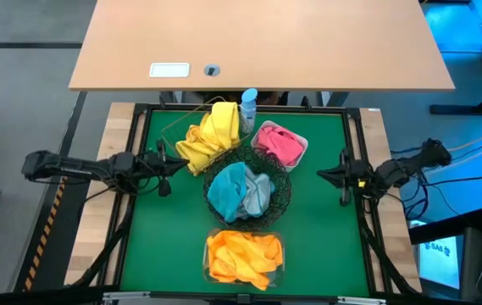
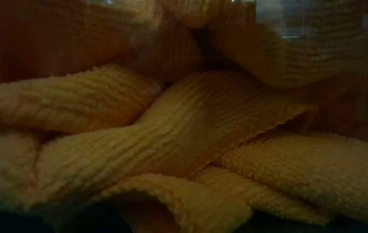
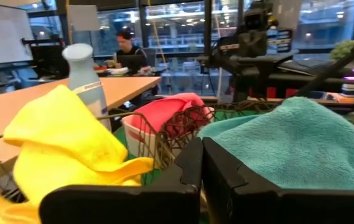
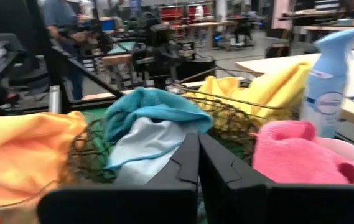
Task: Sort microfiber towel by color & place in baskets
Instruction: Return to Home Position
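Yellow towels (image 1: 211,135) are heaped in the thin copper wire basket (image 1: 173,125) at the mat's far left. Pink towels (image 1: 279,142) fill the white tray (image 1: 300,144). Teal and grey towels (image 1: 241,191) lie in the round black wire bowl (image 1: 279,199) at the middle. Orange towels (image 1: 242,256) fill the clear tub (image 1: 279,254) at the near edge and block the low view. My left gripper (image 1: 180,163) hovers shut at the mat's left, beside the yellow heap. My right gripper (image 1: 324,174) hovers shut at the mat's right.
A blue-capped spray bottle (image 1: 248,107) stands at the mat's far edge between the copper basket and the white tray. A tan desk (image 1: 257,42) lies beyond it. Bare green mat (image 1: 325,246) shows at the near left and near right corners.
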{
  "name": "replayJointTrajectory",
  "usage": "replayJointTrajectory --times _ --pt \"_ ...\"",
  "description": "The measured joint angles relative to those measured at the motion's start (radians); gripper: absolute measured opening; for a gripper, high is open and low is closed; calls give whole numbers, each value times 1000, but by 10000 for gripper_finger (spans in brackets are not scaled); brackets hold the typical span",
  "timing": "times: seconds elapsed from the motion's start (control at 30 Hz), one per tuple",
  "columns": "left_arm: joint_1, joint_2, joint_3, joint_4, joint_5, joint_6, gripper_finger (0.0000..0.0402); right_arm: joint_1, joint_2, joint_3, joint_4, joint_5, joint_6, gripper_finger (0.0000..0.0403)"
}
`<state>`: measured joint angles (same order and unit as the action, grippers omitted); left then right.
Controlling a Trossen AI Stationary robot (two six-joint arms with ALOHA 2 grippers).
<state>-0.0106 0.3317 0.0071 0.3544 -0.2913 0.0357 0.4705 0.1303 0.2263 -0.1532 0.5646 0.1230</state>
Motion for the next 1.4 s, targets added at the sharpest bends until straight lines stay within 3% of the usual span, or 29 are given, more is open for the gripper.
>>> replayJointTrajectory --times 0.17,0.43,0.57,0.87,1.1,1.4 --pt "44 0 0 0 55 0 1 -103 0 -8 10 -57 -4 1" --pt "85 0 0 -1 103 -5 1 -347 0 -8 20 -320 -23 1" --pt "85 0 0 -3 103 -2 1 -422 0 -8 18 -398 -19 1" --pt "85 0 0 -6 103 1 1 -446 0 -9 -4 -455 -24 1" --pt "85 0 0 -6 103 1 1 -446 0 -156 203 -453 -27 1" --pt "85 0 0 -10 103 2 1 -445 0 -219 231 -443 -28 1"
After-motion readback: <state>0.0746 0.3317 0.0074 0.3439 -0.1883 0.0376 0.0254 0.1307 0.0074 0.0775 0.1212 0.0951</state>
